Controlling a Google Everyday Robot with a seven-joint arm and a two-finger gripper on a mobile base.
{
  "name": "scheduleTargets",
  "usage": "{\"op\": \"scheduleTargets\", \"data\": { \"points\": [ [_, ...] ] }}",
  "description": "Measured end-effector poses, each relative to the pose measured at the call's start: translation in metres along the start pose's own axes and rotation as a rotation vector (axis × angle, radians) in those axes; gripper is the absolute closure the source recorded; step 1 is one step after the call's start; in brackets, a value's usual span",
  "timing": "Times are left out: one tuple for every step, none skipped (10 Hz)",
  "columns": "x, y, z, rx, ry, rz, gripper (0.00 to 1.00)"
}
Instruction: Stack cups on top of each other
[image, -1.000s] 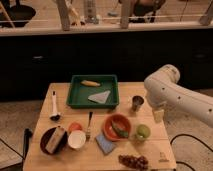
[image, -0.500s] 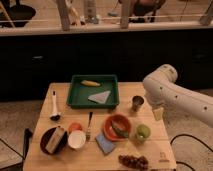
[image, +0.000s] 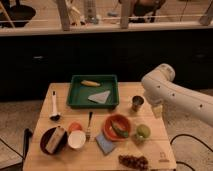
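A dark grey metal tumbler (image: 137, 103) stands upright on the wooden table (image: 60, 160), right of the green tray. A light green plastic cup (image: 143, 132) stands nearer the front right, beside the orange bowl (image: 117, 126). The white arm comes in from the right, and my gripper (image: 157, 110) hangs just right of the metal tumbler, above the table and behind the green cup. It holds nothing that I can see.
A green tray (image: 93, 91) with a banana and a grey cloth sits at the back. A white bowl (image: 76, 139), a dark bowl (image: 52, 140), a fork, a ladle (image: 54, 106), a blue sponge (image: 105, 143) and grapes (image: 132, 161) lie along the front.
The arm has shifted slightly left and the gripper has come a little closer to the metal tumbler. The cups have not moved.
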Motion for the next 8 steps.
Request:
{"op": "scheduleTargets", "data": {
  "points": [
    [0.003, -0.002, 0.002, 0.001, -0.001, -0.008, 0.2],
    [0.005, -0.004, 0.003, 0.005, -0.004, -0.019, 0.2],
    [0.006, -0.006, 0.005, 0.007, -0.007, -0.025, 0.2],
    [0.006, -0.009, 0.006, 0.011, -0.012, -0.031, 0.2],
    [0.008, -0.012, 0.008, 0.014, -0.016, -0.034, 0.2],
    [0.009, -0.013, 0.01, 0.016, -0.021, -0.036, 0.2],
    [0.011, -0.015, 0.013, 0.022, -0.03, -0.039, 0.2],
    [0.014, -0.018, 0.016, 0.028, -0.039, -0.041, 0.2]
  ]
}}
